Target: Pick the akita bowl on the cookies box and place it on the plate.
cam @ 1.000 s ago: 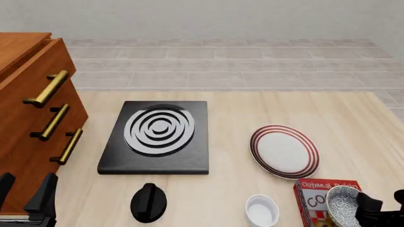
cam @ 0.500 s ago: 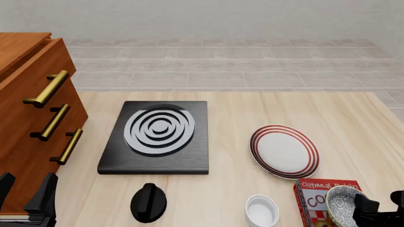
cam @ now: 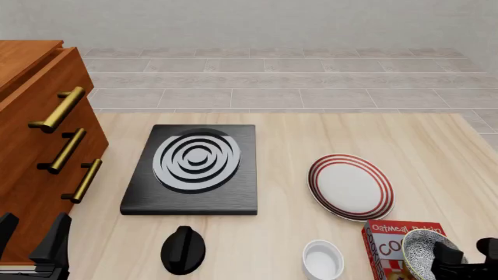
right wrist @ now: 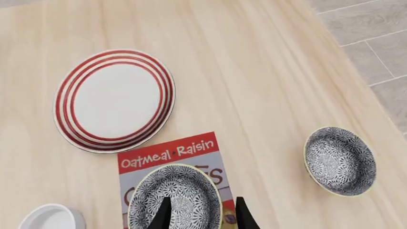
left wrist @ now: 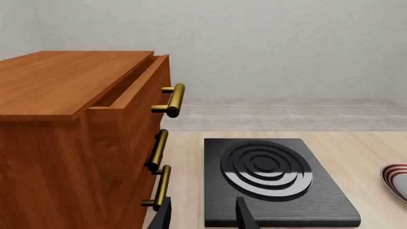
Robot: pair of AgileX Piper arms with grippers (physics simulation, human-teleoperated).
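Reaching stage, grasp not yet made; right gripper (right wrist: 201, 212) with fingers apart over the akita bowl (right wrist: 174, 197), sitting on the cookies box (right wrist: 170, 156) at near right; next, straddle rim, close, lift toward the plate (right wrist: 114, 100) just beyond; left gripper (left wrist: 203, 217) parted, idle.

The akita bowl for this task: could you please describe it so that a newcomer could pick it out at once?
Find the red cookies box lying flat on the table beside the red-ringed plate. The akita bowl sits on top of that box, with the right gripper straddling its rim. A second speckled bowl rests on the bare table, and the white ramekin is plain.
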